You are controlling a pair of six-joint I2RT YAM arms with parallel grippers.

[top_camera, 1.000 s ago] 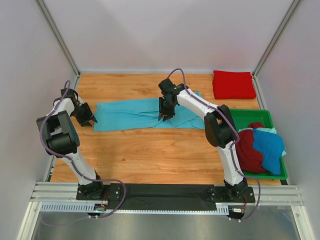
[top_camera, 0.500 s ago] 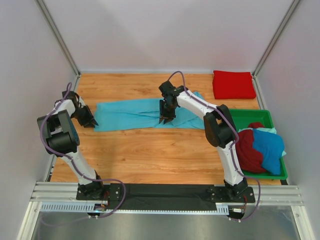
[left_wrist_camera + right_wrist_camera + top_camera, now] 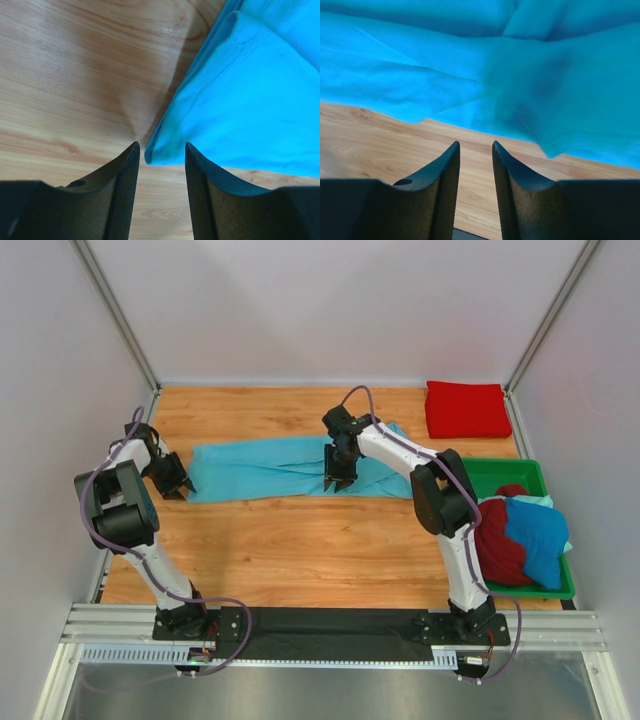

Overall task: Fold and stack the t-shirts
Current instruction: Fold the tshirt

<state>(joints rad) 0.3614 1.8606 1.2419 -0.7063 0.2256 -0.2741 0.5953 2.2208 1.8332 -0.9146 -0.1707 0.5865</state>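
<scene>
So the wooden counter [image 3: 300, 540] takes up most of the top view, with 2 arms bolted at its near edge. The biggest thing on it is the light turquoise t-shirt [image 3: 260, 468], laid out flat in a long strip running left to right across the far half. It's a bit bunched and creased toward its right end.

Over on the right there's a green tray [image 3: 492, 478] with at least 3 more shirts heaped in it, a pale mint one, a dark red one [image 3: 495, 540] and a deeper blue one [image 3: 537, 535] slumped on top and spilling over the right rim. At the far right corner sits the bright red shirt [image 3: 467, 408], folded into a neat rectangle, well apart from the turquoise one.

The left pincer [image 3: 178, 484] is down at the left end of the turquoise shirt. From its wrist cam, the fingers are apart with nothing clamped, and the shirt's corner sits right at the gap between the tips [image 3: 161, 147].

The right pincer [image 3: 337, 483] is at the shirt's near edge, right of the middle. Its fingers are also parted and hold nothing. There's only bare wood in the gap [image 3: 476, 145], with the hem just beyond.
</scene>
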